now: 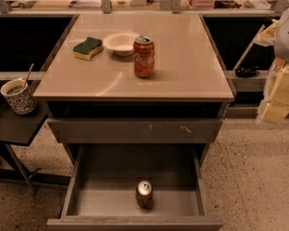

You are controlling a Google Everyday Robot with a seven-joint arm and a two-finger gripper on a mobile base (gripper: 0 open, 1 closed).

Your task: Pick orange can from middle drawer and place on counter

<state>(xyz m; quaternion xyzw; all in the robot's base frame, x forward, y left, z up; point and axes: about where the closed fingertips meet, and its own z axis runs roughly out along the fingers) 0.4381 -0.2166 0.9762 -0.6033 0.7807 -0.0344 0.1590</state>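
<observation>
Standing in the open middle drawer is the orange can, near the front. Up on the counter sit a sponge, bowl and red can. Far right, the gripper hangs beside the counter; it's open.

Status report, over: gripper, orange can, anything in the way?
Gripper at far right edge, beside the counter. Orange can upright in open middle drawer, near its front. Nothing above it.
</observation>
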